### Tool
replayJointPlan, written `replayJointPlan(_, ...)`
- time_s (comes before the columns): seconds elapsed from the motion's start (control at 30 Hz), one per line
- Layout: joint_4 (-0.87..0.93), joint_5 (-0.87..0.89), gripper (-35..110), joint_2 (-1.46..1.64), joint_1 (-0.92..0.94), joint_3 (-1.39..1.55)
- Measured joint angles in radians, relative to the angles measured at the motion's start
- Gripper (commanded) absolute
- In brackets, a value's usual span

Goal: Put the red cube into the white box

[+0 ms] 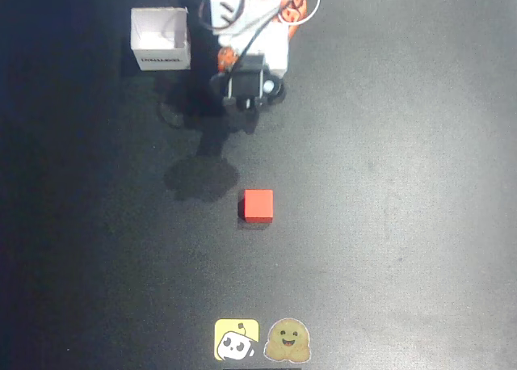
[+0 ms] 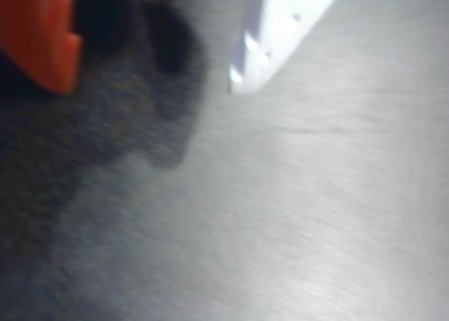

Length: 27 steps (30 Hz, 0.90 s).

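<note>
Your red cube (image 1: 258,205) sits mid-frame, the white box (image 1: 160,37) upper left, and your claw's (image 1: 242,103) partly open.

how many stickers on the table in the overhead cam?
2. A yellow sticker and a tan smiling-blob sticker sit side by side at the bottom edge of the overhead view, below the red cube. No others visible.

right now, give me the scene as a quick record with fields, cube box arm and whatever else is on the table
red cube: flat on the table, near the centre of the overhead view, untouched
white box: upper left, open top, looks empty, dark text strip on its near side
gripper: near the arm's base, right of the box, well short of the cube; jaws partly open
stickers: two at the bottom edge
</note>
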Motion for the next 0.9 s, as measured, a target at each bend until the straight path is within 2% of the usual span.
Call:
replayJointPlan(0.27,0.009,0.023,22,-0.578,-0.017,-0.439)
replayJointPlan(0.5,-0.089,0.061,24,-1.052,-0.051,-0.707)
replayJointPlan(0.9,-0.258,0.141,24,-1.502,-0.127,-0.946)
